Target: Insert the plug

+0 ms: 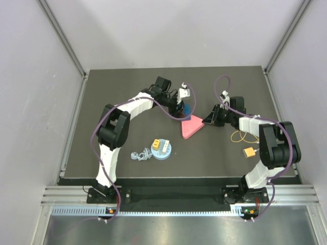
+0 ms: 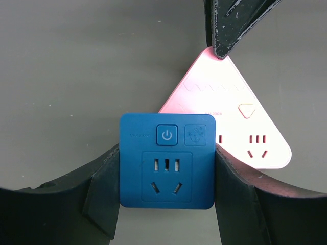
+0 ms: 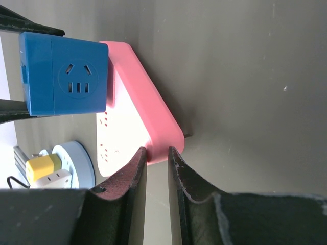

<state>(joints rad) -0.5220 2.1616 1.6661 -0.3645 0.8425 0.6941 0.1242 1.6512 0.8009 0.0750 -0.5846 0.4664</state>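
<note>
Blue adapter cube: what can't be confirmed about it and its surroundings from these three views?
- Blue adapter cube prongs: unseen; both wrist views show only socket faces.
- Its contact with the pink power strip: too small in the top view, where the left arm partly covers it.
- Right gripper: shut at the strip's corner; its own fingers hide whether it pinches or only presses.

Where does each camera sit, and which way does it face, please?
Top: above and behind the bases, looking down on the table; left arm and right arm show.
Left wrist: on the left arm, looking down past the left gripper at the blue adapter it clamps; the right gripper pokes in at top.
Right wrist: on the right arm, looking along its shut jaws at the pink strip.
Shared: both wrist views show adapter and strip.
</note>
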